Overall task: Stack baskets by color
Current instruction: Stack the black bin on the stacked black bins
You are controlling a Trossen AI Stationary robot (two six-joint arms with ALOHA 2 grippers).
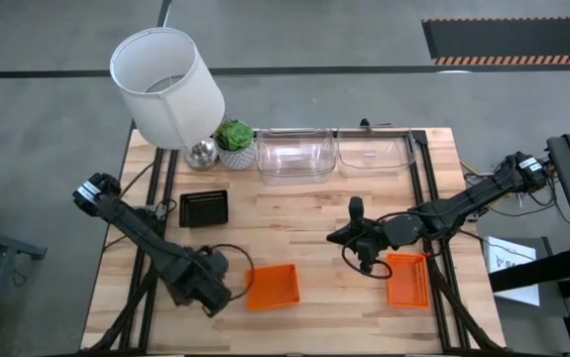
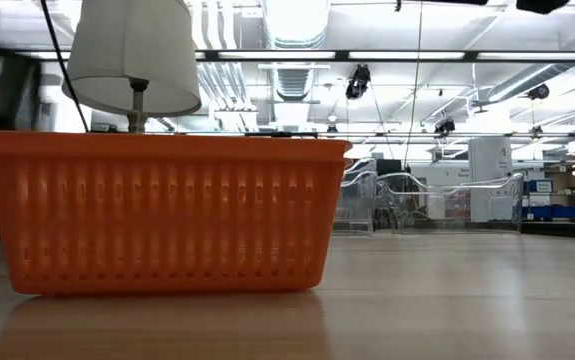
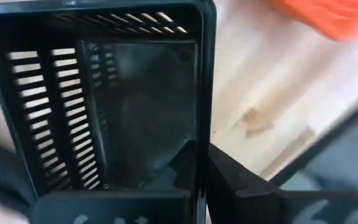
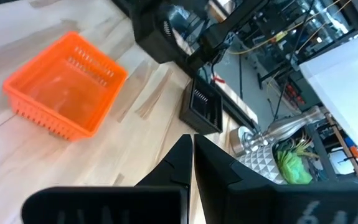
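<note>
Orange perforated plastic basket (image 2: 162, 212) nearest, left hand (image 3: 200, 163) pinching black slotted basket (image 3: 104, 93) wall, right hand (image 4: 191, 163) pressed together above wooden counter (image 1: 314, 208).

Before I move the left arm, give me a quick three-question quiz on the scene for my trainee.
1. True or false: the left gripper is shut on the wall of a black basket.
2. Where do the clear baskets stand?
A. side by side along the table's far edge, next to the plant
B. between the two arms
C. stacked on the black basket
3. Fill in: the right gripper is shut and holds ____.

Key: 1 true; 2 A; 3 nothing.
</note>
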